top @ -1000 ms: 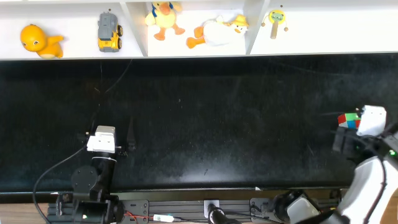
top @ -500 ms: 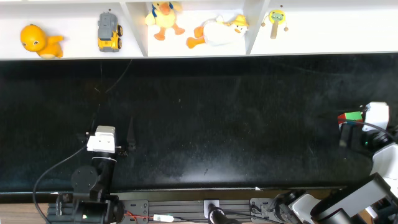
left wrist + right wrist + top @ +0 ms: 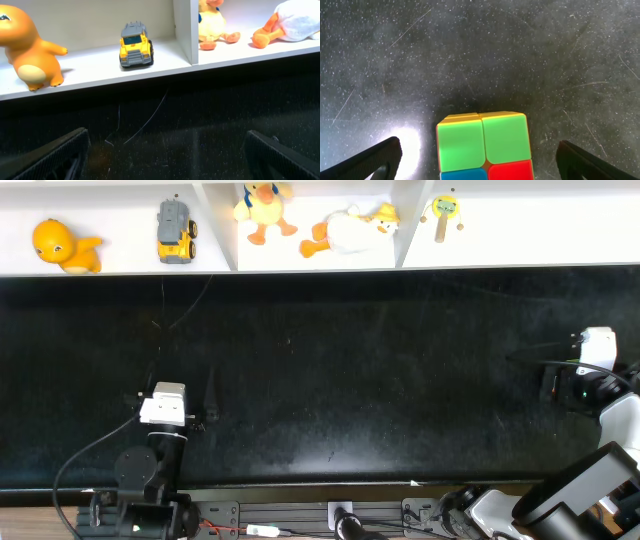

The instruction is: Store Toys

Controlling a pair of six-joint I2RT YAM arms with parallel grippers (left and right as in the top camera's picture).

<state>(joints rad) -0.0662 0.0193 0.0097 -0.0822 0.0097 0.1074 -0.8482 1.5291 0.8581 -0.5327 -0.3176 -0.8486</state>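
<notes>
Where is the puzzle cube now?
Right wrist view: the puzzle cube lies on the black table between the open fingers of the right gripper, at the table's right end.

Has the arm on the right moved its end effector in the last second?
Yes. In the top view the right end effector has shifted toward the white shelf and now hides the cube.

A multicoloured plastic puzzle cube [image 3: 482, 142] lies flat on the black tabletop [image 3: 520, 50], green squares up. Along the overhead frame's top edge, a white shelf [image 3: 520, 230] holds an orange plastic creature [image 3: 65, 245] and yellow toy truck [image 3: 176, 232] at upper left, a yellow plush duck [image 3: 264, 210] and toppled white plush duck [image 3: 348, 230] centrally, and a small rattle [image 3: 443, 215] further right.
</notes>
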